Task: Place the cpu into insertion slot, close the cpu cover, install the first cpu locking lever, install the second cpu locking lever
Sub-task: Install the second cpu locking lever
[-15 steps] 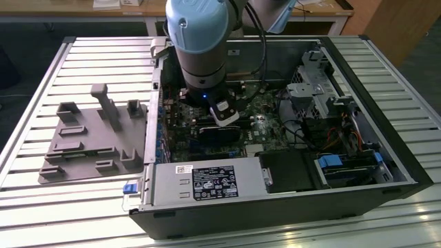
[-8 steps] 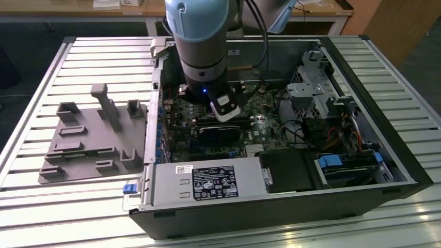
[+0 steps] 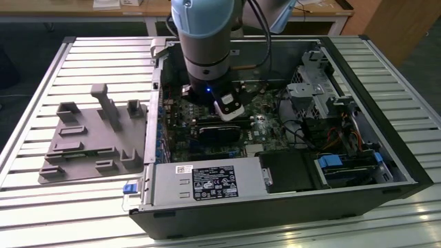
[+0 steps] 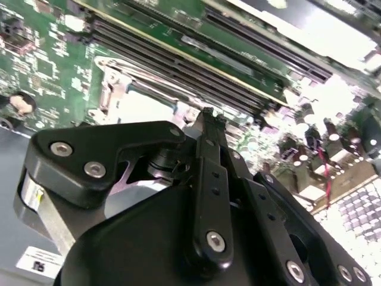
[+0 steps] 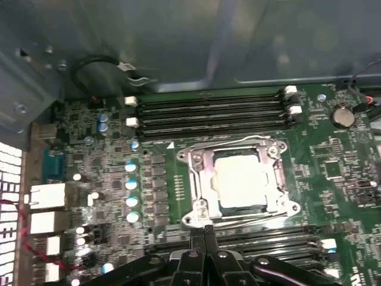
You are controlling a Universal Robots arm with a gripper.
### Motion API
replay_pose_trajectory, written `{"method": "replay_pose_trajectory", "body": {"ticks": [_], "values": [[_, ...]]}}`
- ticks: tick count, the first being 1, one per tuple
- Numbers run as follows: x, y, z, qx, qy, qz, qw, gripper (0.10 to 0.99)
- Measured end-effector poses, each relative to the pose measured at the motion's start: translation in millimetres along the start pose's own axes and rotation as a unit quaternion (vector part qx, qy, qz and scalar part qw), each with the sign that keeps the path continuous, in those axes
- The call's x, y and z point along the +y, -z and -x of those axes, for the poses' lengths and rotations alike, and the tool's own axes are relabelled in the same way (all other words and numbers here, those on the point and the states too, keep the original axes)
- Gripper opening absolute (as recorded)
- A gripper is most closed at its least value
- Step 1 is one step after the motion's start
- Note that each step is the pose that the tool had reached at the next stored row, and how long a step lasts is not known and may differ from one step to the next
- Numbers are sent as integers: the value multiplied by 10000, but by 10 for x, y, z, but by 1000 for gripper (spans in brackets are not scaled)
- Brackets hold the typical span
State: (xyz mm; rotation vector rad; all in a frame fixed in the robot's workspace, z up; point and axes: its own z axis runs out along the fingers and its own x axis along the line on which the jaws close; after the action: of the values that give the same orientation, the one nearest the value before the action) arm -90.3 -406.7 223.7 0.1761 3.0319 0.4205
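First wrist view: my claw (image 5: 205,233) is pinched closed and holds nothing. Its tips sit just beside the edge of the cpu cover (image 5: 199,179). The cover lies flat over the cpu (image 5: 243,182) in the insertion slot (image 5: 238,205).

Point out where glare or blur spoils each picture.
First wrist view: the cpu top is washed out pale by glare. Second wrist view: the near pincer looks soft, and the upper edge is blown out white. Exterior view: evenly lit, dim inside the computer case.
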Motion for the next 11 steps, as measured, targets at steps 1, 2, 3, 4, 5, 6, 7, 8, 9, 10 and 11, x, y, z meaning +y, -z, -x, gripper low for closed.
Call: {"method": "replay_pose_trajectory", "body": {"ticks": [1,2,3,4,5,6,7,8,9,10,11], "values": [[3,-3,28,2,0,0,10000,102],[6,-5,56,4,-1,-1,10000,102],[9,-8,83,6,-1,-1,10000,102],[12,-11,110,8,-2,-1,10000,102],[14,-13,135,10,-3,-1,10000,102],[17,-15,156,12,-3,-2,10000,102],[20,-17,172,13,-3,-9,10000,102],[24,-18,184,13,-2,-22,10000,102],[27,-20,192,11,0,-41,10000,102],[32,-21,196,9,1,-64,10000,102],[38,-23,197,6,2,-88,10000,102]]}}
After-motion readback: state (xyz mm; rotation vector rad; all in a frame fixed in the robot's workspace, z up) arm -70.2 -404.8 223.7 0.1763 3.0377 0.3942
